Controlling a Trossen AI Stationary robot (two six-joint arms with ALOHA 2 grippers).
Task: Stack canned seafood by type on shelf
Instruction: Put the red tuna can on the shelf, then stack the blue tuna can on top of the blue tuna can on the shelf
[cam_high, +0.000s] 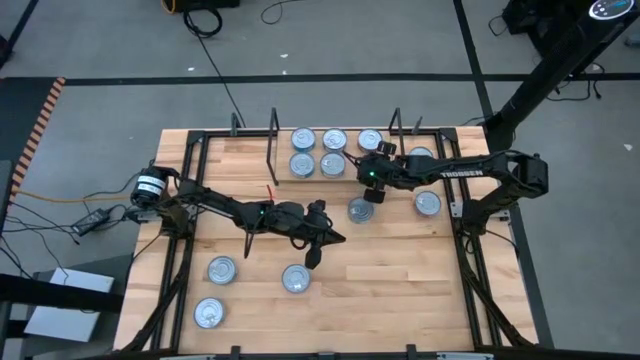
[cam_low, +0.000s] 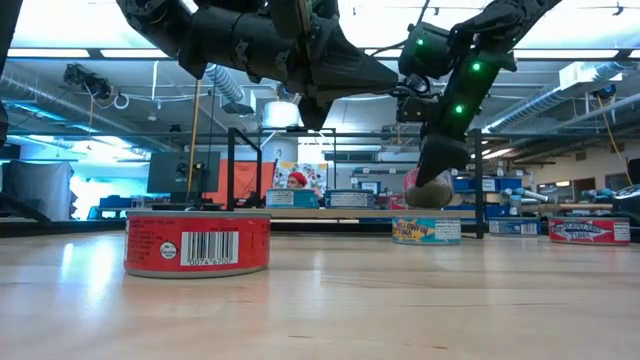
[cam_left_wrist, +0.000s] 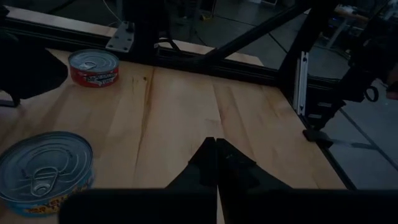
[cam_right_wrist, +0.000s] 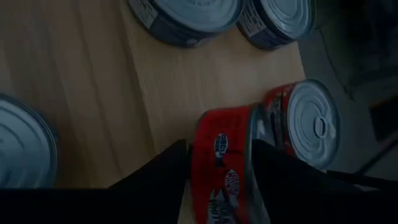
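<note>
Tabletop of pale wooden boards fills the middle of the high view, framed by black metal rails.

Lower left of the frame: two flat round tins with shiny silver lids, one above the other. A third loose tin lies lower centre. In the low view the nearest tin, red-labelled with a barcode, stands at left.

Left of centre: left gripper on its dark arm, fingers pressed together and holding nothing, hovering well above the table, up and to the right of the third loose tin.

Upper centre: shelf section of light board between thin black wire uprights, holding five silver-lidded tins in two rows; the top-left one sits nearest the left upright.

Right of centre: right gripper, at the shelf's right end, its fingers parted around a red-labelled tin turned on edge, touching another red tin with a silver pull-tab lid.

Centre right: two more loose tins, one below the right gripper, one beside the right arm.
</note>
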